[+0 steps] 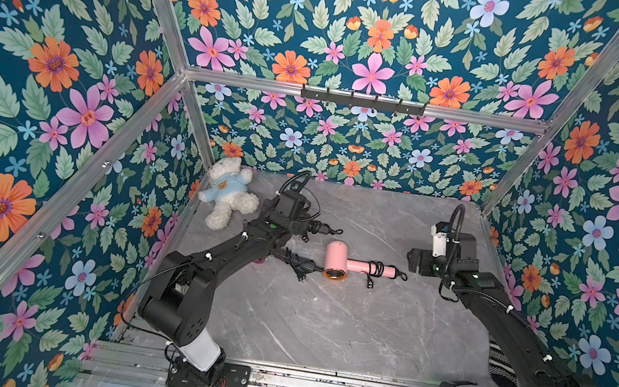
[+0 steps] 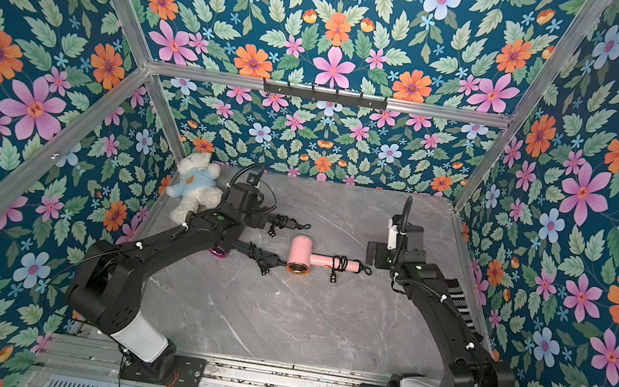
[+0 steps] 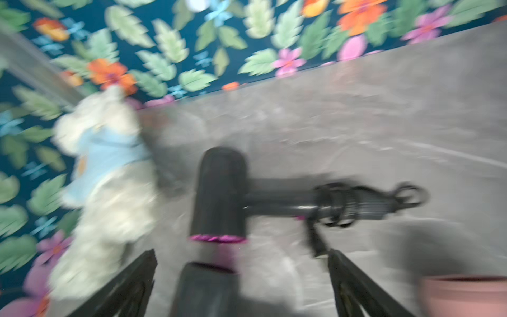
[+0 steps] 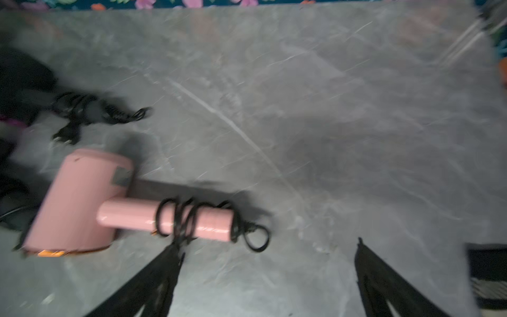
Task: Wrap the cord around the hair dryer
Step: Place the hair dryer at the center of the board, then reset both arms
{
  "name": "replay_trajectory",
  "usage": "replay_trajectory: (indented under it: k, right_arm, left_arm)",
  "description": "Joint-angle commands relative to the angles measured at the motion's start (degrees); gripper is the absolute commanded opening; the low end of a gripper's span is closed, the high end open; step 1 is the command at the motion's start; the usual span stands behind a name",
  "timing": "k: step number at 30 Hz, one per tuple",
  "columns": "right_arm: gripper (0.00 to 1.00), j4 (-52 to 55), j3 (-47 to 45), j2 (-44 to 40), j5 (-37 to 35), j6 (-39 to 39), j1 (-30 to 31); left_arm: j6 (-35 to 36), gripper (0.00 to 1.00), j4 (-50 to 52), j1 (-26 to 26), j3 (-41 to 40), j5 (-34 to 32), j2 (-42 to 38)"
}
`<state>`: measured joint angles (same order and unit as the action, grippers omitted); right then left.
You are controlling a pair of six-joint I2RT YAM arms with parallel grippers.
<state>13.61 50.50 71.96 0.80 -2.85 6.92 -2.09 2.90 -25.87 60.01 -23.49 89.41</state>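
Note:
A pink hair dryer (image 1: pixel 336 264) lies mid-table in both top views, its handle pointing right. Its black cord (image 1: pixel 375 269) is coiled round the handle, with a loop at the handle's end (image 4: pixel 255 237) and the plug hanging beside the handle (image 1: pixel 369 283). My right gripper (image 4: pixel 267 247) stands open just right of the handle's end, with nothing between its fingers; in a top view the right gripper (image 1: pixel 414 264) is apart from the dryer. My left gripper (image 3: pixel 241 255) is open, blurred, above the body of a black dryer (image 3: pixel 205 288) without gripping it.
Two black hair dryers with coiled cords lie left of the pink one: one at the back (image 1: pixel 315 227), one nearer (image 1: pixel 295 261). A white teddy bear (image 1: pixel 230 192) sits at the back left corner. A striped cloth (image 1: pixel 499 367) lies under the right arm.

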Motion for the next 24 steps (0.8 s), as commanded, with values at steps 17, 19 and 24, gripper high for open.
replay_trajectory:
  k: [17, 19, 24]
  right_arm:
    - [0.99, -31.20, -13.59, 6.17, -2.14, 5.62, -8.12]
    - [0.99, -29.53, -13.61, 5.61, -2.25, 5.84, -8.15]
    - [0.99, -29.14, -15.17, 5.35, -3.20, 6.42, -8.15]
  left_arm:
    - [-0.90, 0.99, -48.89, 12.68, -39.40, -2.02, -8.52]
    - [-0.27, 0.99, -50.60, 13.37, -39.75, -1.27, -8.17]
    - [0.24, 0.99, -54.94, 15.15, -39.41, 2.25, -6.05]
